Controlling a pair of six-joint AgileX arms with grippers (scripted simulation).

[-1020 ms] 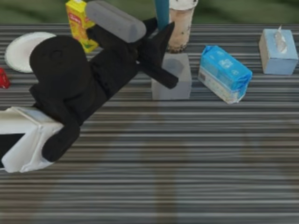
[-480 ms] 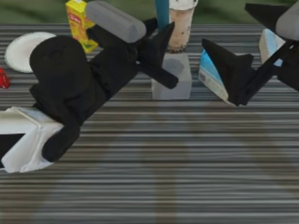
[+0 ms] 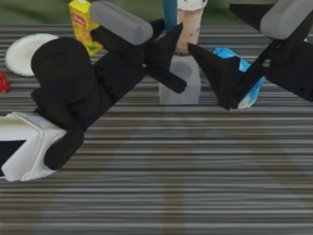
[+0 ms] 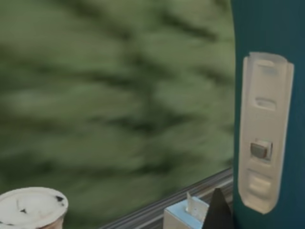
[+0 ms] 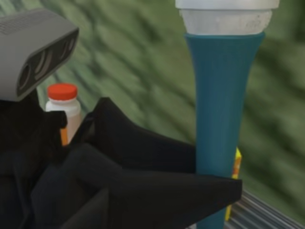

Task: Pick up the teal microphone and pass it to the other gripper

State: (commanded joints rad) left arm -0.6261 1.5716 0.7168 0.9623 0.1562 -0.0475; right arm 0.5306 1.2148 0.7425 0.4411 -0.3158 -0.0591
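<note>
Teal microphone (image 3: 169, 13) with a slim tapering handle: held upright above the far side of the dark striped counter (image 3: 195, 171), its handle clamped between the two black wedge fingers of the left hand (image 3: 166, 36); in the top view only the handle shows, running out of the upper edge. Right wrist view: the handle (image 5: 220, 105) rises from the left hand (image 5: 205, 174) to a round white-silver mesh head at the picture's top. Left wrist view: the handle fills one side, carrying a pale switch strip (image 4: 263, 131). Right hand (image 3: 227, 34), black with a grey cylinder on top: fingers spread wide apart, holding nothing, reaching in from the right side toward the microphone, with one finger pointing near the cup and the grey block, the other at the far edge; not touching the microphone. Yellow juice carton (image 3: 84, 24): far left area, just beside the left arm. White round plate (image 3: 22, 51): left side of the counter. Small red object (image 3: 4, 82): at the left edge, mostly cut off. Clear cup with white lid (image 3: 190, 27): far edge, just right of the microphone. Grey block (image 3: 183, 83): in front of the cup, partly under the left fingers. Blue-and-white packet (image 3: 247, 81): right of the block, largely hidden by the right hand. White bottle with orange-red cap (image 5: 64, 107): seen only in the right wrist view, behind the left hand.
</note>
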